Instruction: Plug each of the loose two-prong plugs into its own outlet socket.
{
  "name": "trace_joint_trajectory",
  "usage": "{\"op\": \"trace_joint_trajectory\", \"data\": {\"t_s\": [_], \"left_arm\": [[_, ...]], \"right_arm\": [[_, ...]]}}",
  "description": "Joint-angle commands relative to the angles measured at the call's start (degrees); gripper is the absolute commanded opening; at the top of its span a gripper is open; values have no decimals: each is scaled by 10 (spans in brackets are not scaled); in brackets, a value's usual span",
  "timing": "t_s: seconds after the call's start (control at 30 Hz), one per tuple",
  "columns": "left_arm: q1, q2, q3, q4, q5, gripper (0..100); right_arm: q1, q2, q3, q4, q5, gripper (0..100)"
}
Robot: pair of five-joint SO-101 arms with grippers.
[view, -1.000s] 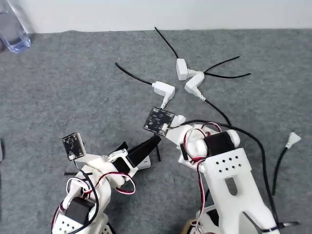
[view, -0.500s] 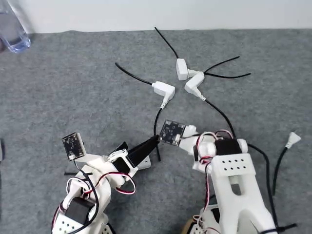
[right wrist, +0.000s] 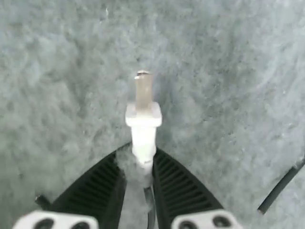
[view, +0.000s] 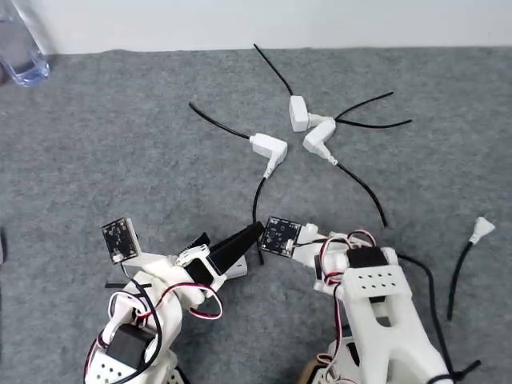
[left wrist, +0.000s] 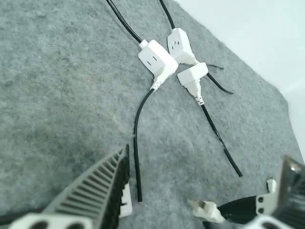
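Three white outlet sockets lie at the far middle of the grey mat: one [view: 269, 146] [left wrist: 154, 58], one [view: 298, 114] [left wrist: 178, 44] and one [view: 319, 138] [left wrist: 192, 76], each on a black cord. My right gripper [right wrist: 141, 160] is shut on a white two-prong plug [right wrist: 143, 119], prongs pointing away over bare mat; the same plug [left wrist: 205, 209] shows in the left wrist view, well short of the sockets. My left gripper's ribbed finger [left wrist: 97, 188] stands open with nothing in it, close beside the right wrist [view: 280, 234]. Another loose plug [view: 480, 230] lies at the right.
A black cord end [view: 258, 240] [left wrist: 137, 186] from the nearest socket runs between the two arms. Another cord [view: 364, 192] trails toward the right arm. A clear bottle [view: 20, 52] stands at the far left corner. The mat's left side is open.
The right arm has pulled back from the nearest socket toward the near edge, carrying the plug and its cord along. The left arm has stayed put.
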Motion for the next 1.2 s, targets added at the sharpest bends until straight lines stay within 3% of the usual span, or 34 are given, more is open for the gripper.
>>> {"op": "trace_joint_trajectory", "data": {"t_s": [0.0, 0.17, 0.63, 0.93, 1.17], "left_arm": [[0, -4, -5, 3, -3, 484], [0, -4, -5, 3, -3, 484], [0, -4, -5, 3, -3, 484], [-1, -4, -5, 4, -3, 484], [-1, -4, -5, 4, -3, 484]], "right_arm": [[9, -7, -1, -22, -36, 46], [21, -14, -35, -22, -105, 247], [18, -12, -137, 62, -106, 231], [6, 7, -127, 11, -134, 230], [6, 133, -131, -47, -134, 202]]}}
